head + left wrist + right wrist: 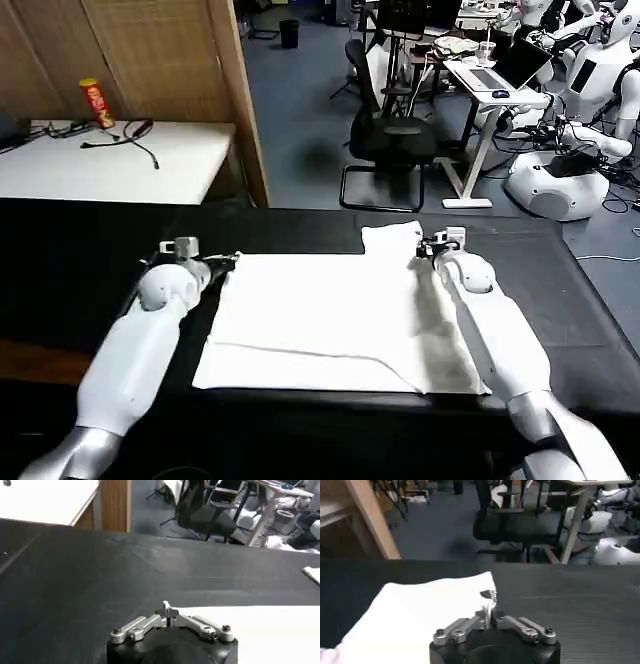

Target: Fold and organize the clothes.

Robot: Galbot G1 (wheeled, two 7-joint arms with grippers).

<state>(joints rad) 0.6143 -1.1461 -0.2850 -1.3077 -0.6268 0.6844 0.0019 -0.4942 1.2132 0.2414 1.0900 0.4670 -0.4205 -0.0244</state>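
Note:
The clothes are one white T-shirt (330,320) lying flat on the black table cover (70,260), with a fold line near its front edge and a sleeve (392,238) sticking out at the far right. My left gripper (230,261) sits at the shirt's far left corner, shut, with a small bit of white cloth pinched at its tips (166,605); the rest of the shirt (265,630) spreads beside it. My right gripper (422,248) is at the far right corner, shut on the shirt's edge (489,596), and white cloth (420,610) spreads on one side of it.
Behind the black table stands a white table (110,165) with a red and yellow can (95,102) and cables (135,135). A wooden partition (240,100), an office chair (392,135) and white robots (560,180) are farther back. Bare black cover lies on both sides of the shirt.

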